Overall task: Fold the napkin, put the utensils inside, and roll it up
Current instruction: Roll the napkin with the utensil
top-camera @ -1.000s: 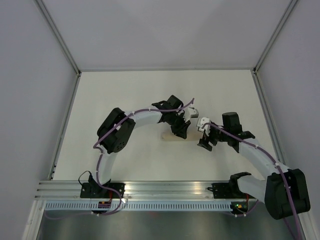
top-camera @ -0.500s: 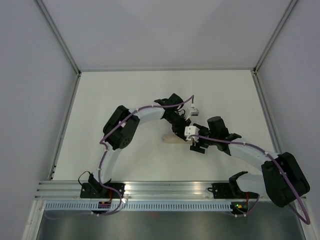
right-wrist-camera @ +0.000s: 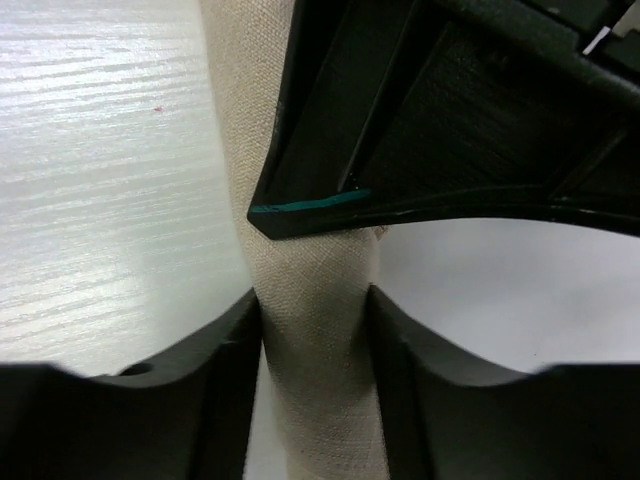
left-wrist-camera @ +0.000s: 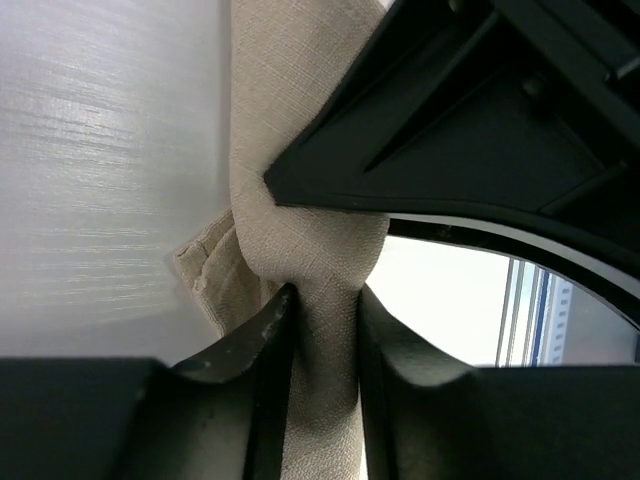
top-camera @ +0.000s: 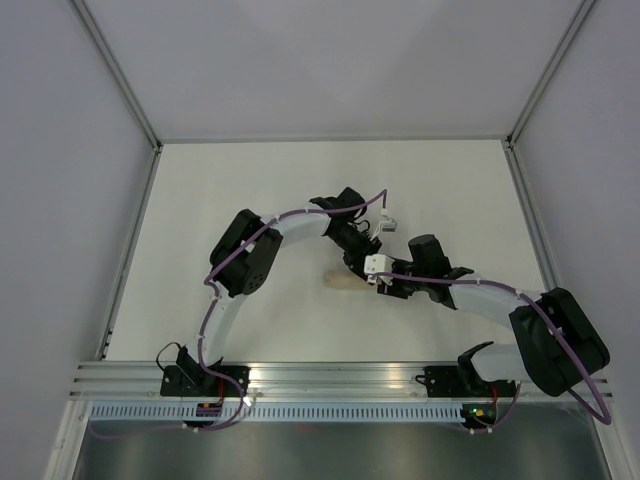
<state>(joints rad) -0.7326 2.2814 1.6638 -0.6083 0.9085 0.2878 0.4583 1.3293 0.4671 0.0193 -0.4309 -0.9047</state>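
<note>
Centrally on the white table point(top-camera: 250, 200), rolled beige-tan cloth napkin point(top-camera: 340, 281), long axis 9 to 3 o'clock. Pinched near its 3 o'clock end by left end effector point(left-wrist-camera: 325, 300), nearly closed; right end effector point(right-wrist-camera: 314, 302), about half open, still closing around it.

White table point(top-camera: 250, 200), grey walls point(top-camera: 330, 60), aluminium rail point(top-camera: 340, 377)

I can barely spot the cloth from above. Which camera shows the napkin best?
Left wrist: the rolled napkin is close up, pinched between left fingers, its layered end visible. Right wrist shows only a stretch between the right fingers; top external shows a sliver under the arms.
</note>
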